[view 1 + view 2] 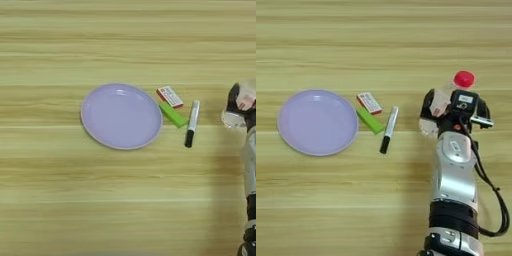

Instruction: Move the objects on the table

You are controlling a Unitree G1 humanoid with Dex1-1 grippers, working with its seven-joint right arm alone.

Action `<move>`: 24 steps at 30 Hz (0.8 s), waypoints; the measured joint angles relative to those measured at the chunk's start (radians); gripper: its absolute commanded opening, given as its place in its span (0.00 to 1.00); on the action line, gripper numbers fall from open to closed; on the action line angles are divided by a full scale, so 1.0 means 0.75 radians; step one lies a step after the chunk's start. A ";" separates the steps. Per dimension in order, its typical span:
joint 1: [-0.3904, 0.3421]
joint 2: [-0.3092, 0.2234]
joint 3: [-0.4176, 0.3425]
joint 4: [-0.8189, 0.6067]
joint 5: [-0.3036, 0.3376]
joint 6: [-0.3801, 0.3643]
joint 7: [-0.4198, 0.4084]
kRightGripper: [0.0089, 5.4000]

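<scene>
At the right of the frame the pincer (448,107), at the end of the silver forearm (455,172) rising from the bottom edge, has its black fingers open around the clear plastic bottle (442,100), whose red cap (464,79) points toward the upper right. To its left, well apart, the silver-and-black marker pen (389,129) lies on the wooden table (381,45) with its black end toward the bottom of the frame. Just beside it on the left lies the green block (370,121), touching the red-and-white card (370,102) above it and close to the rim of the lavender plate (317,122) at centre left.
</scene>
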 measured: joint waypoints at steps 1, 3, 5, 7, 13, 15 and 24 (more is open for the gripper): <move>-0.006 -0.001 0.000 0.011 0.002 -0.004 0.000 0.99; -0.017 -0.004 -0.001 0.042 0.005 -0.012 0.001 0.99; -0.023 -0.008 -0.001 0.072 0.014 -0.015 0.004 0.99; -0.028 -0.009 0.001 0.104 0.023 -0.017 0.007 0.99; -0.035 -0.009 0.018 0.149 0.026 -0.039 0.012 0.99; -0.036 -0.009 0.019 0.158 0.030 -0.040 0.016 0.97; -0.053 -0.010 0.022 0.194 0.041 -0.049 0.027 0.81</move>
